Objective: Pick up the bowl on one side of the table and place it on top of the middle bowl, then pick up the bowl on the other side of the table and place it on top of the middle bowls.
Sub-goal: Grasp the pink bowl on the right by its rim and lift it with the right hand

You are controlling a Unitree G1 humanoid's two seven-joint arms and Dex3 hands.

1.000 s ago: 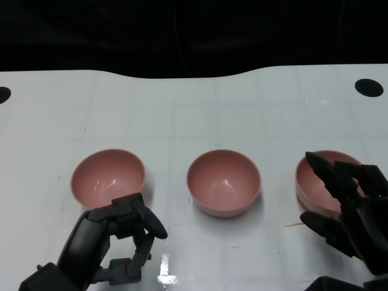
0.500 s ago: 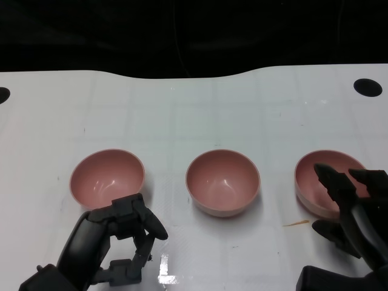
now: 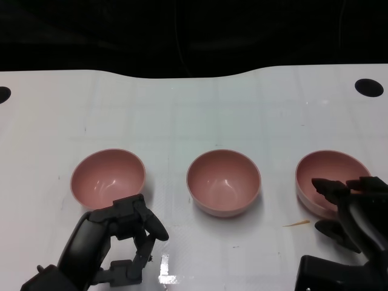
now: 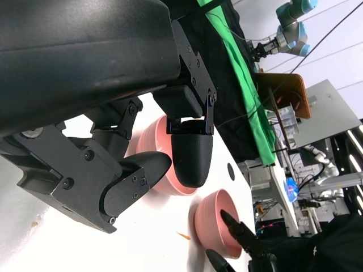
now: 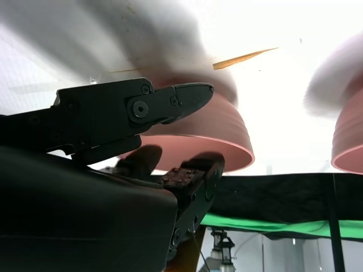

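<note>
Three pink bowls stand in a row on the white table: the left bowl [image 3: 108, 177], the middle bowl [image 3: 223, 182] and the right bowl [image 3: 330, 177]. My right hand [image 3: 350, 213] is at the right bowl's near rim with its fingers apart, holding nothing. In the right wrist view one of its fingers [image 5: 164, 105] lies across the right bowl [image 5: 224, 133] and the thumb sits apart from it. My left hand [image 3: 120, 241] hangs just in front of the left bowl, fingers curled in on nothing. The left wrist view shows the right bowl [image 4: 211, 218].
A thin orange sliver [image 3: 297, 224] lies on the table beside the right bowl. Two black holes sit near the table's far corners, right hole [image 3: 368, 87] and left hole [image 3: 3, 94]. Beyond the far edge it is dark.
My right hand has come down to the right bowl's near rim. The bowls and my left hand have stayed put.
</note>
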